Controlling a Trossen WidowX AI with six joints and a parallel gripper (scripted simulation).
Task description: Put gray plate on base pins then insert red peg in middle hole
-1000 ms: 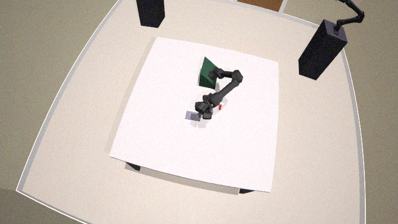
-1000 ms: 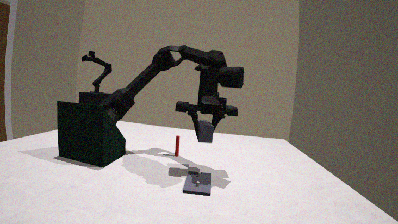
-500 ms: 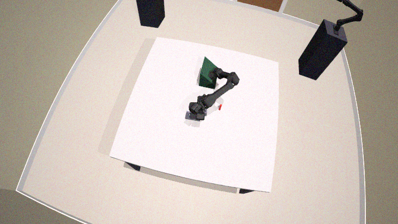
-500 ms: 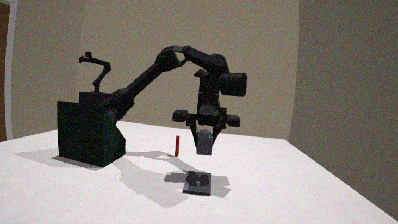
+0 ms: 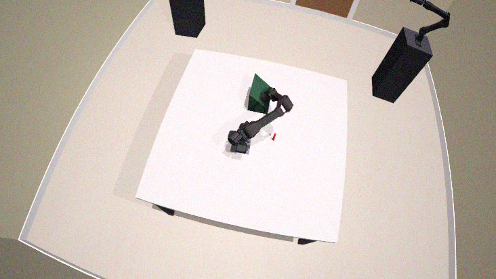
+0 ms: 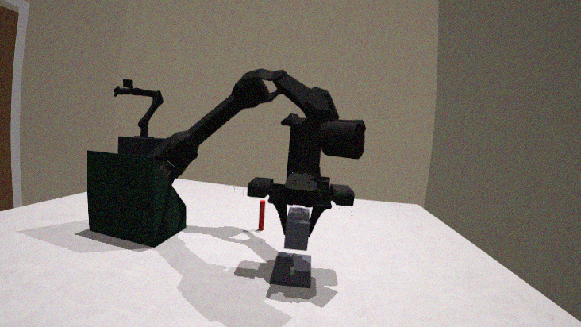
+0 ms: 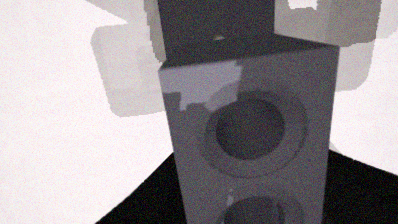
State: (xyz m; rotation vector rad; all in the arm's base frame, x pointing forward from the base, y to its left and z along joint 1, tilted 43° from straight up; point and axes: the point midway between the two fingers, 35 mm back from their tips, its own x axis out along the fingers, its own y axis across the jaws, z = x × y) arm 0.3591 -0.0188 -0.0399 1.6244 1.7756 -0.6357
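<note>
White square tabletop (image 5: 295, 180) (image 6: 406, 259), dark green wedge-sided block (image 5: 257, 91) (image 6: 121, 198) behind the arm at its far left in the exterior view. Black parallel-jaw gripper (image 6: 297, 227) points down, closed on the gray rectangular plate with round holes (image 6: 297, 231) (image 7: 310, 165), which hangs above the dark gray rectangular base with two upright pins (image 5: 248, 151) (image 6: 290, 280) (image 7: 215, 20), apart from it. Slim red cylindrical peg (image 5: 274, 137) (image 6: 261, 215) stands upright on the table, left of the gripper and farther back, not picked up. Lowering/aligning step, by my read. Main risk: plate off sideways or twisted a bit, so a hole rim lands on a pin top; pushing on then tips the plate or slides the base. Pin fit under the plate can't be judged here, pins mostly hidden in wrist view. Tilt in the grip could catch one pin first and jam it. Early release likely leaves it propped, not flat, and the middle hole skewed for the peg. Later, peg is narrow and upright: a brush from a finger could topple it.
</note>
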